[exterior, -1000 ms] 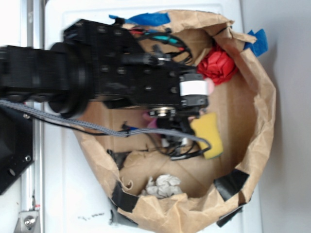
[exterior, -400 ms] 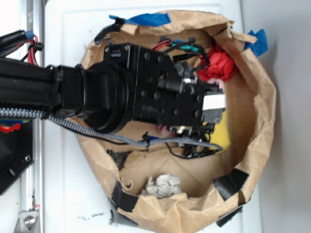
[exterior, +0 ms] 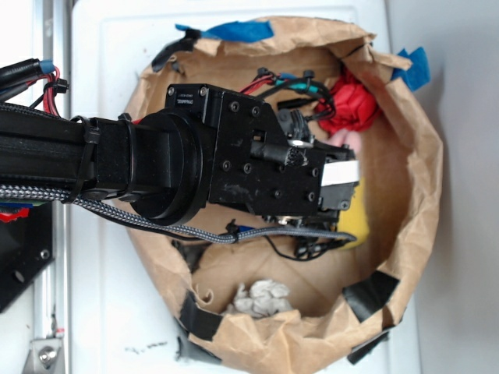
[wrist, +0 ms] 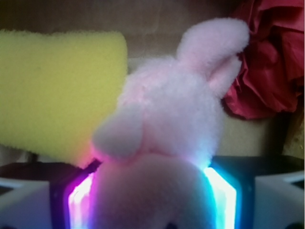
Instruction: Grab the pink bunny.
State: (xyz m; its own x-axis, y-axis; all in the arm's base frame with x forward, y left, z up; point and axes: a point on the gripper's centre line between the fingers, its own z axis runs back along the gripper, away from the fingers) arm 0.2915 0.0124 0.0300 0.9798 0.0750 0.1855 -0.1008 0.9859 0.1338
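Bunny: your pink bunny (wrist: 162,138) sits right at the wrist camera, filling the gap between the two lit fingers (wrist: 78,198); in the exterior view only a sliver of pink (exterior: 348,141) shows past the arm.
Fingers: the gripper (wrist: 152,200) has its pads close against both flanks of the plush body, and the fur bulges over them. It reads as closed on the bunny, though you cannot see how firm the squeeze is.
Neighbours: the yellow sponge (wrist: 59,90) stands just behind the bunny on one side, the red crumpled ball (wrist: 271,62) on the other, touching or nearly touching an ear. All lie inside the brown paper-lined bin (exterior: 417,195) on the white desk (exterior: 101,296).
Stage: you look to be at the grasp itself, with the lift yet to come.
Risk, slip: soft plush compresses; if the pads hold only fur, the bunny may slide out as you rise.
Risk, snag: the ear against the red ball could drag it along.
Risk, wall: the paper wall is near; a sideways move while low could catch it.
Risk, cables: loose wires (exterior: 308,245) hang by the gripper and could hook the sponge.
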